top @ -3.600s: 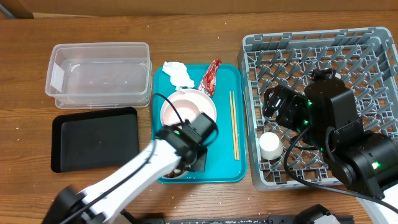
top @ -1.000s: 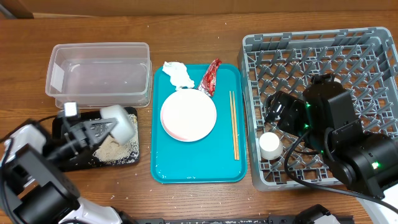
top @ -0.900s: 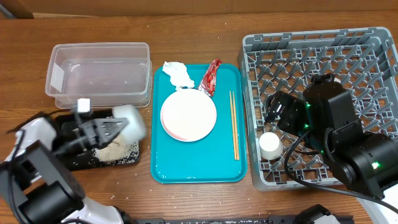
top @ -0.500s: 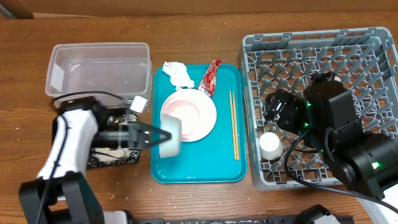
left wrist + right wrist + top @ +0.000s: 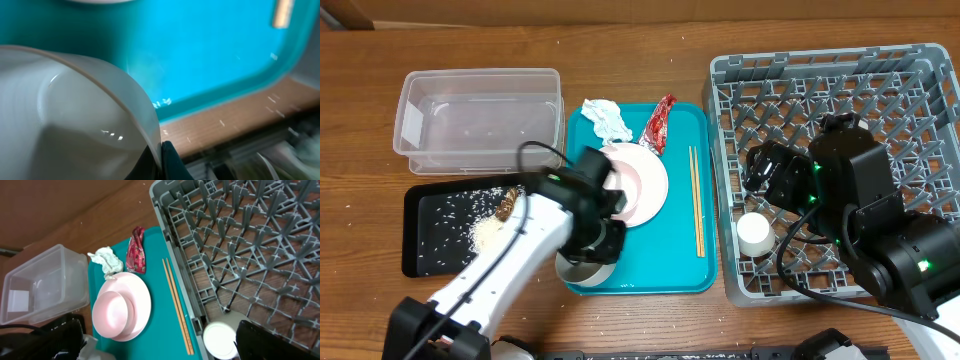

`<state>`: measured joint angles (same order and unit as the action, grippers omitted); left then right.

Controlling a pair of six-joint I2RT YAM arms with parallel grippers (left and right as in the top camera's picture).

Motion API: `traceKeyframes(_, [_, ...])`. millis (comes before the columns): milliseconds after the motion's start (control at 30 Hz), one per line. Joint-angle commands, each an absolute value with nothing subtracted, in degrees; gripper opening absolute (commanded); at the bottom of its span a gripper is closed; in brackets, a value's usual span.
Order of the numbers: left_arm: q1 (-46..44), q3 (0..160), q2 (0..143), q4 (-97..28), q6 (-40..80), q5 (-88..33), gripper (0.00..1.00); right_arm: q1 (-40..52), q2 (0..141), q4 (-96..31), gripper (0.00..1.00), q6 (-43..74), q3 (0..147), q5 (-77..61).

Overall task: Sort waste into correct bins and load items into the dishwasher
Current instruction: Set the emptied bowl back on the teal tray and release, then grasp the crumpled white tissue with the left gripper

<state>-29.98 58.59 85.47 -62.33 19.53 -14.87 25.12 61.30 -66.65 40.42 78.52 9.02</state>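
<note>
- This is a robot test bench set up as a dish-clearing station.
- Two robot arms, a white left arm [image 5: 510, 260] and a black right arm [image 5: 880, 220] with loose cables and lit green lamps, work at a plain wooden table [image 5: 640, 40].
- Kitchen props stand in a tidy row: a clear tub [image 5: 480, 73], a black tray [image 5: 430, 250], a teal tray [image 5: 680, 270] and a grey dish rack [image 5: 790, 62].
- Only the tabletop shows, so it is probably a lab.

Table [image 5: 640, 30]: tub [image 5: 480, 73], tray [image 5: 412, 232], teal tray [image 5: 682, 250], rack [image 5: 820, 60]

Tub [image 5: 480, 120] behind shallow tray [image 5: 425, 260] at left, plate [image 5: 648, 180] on middle tray [image 5: 680, 255] — chopsticks [image 5: 697, 215] beside, rack [image 5: 820, 62] right
</note>
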Motion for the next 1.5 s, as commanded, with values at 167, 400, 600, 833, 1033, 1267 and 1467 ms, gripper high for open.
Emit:
traceKeyframes(167, [-42.50, 59.18, 92.47, -55.37, 32.45, 1.56, 0.04, 25.02, 61.14, -66.06, 1.00, 40.05, 79.09, 9.74])
traceKeyframes(400, [-41.17, 64.34, 94.76, -58.72, 32.14, -1.08, 0.35, 25.02, 61.14, -66.50, 1.00, 40.07, 79.09, 10.92])
traceKeyframes(600, [-35.90, 79.24, 94.67, -62.92, 27.33, -1.02, 0.61, 25.02, 61.14, -66.52, 1.00, 40.05, 79.09, 10.94])
traceKeyframes(833, [-24.12, 84.49, 97.12, -50.50, 21.78, 6.07, 0.69, 25.02, 61.14, -66.50, 1.00, 40.07, 79.09, 10.92])
traceKeyframes(1033, [-17.54, 84.51, 108.01, -36.99, 21.82, 3.40, 0.63, 25.02, 61.14, -66.50, 1.00, 40.07, 79.09, 10.92])
traceKeyframes(1267, [-18.55, 84.51, 118.13, -28.05, 21.82, 6.20, 0.67, 25.02, 61.14, -66.50, 1.00, 40.53, 79.09, 10.85])
traceKeyframes(1467, [-18.57, 84.51, 123.31, -24.91, 21.87, 5.65, 0.50, 25.02, 61.14, -66.52, 1.00, 40.51, 79.09, 10.85])
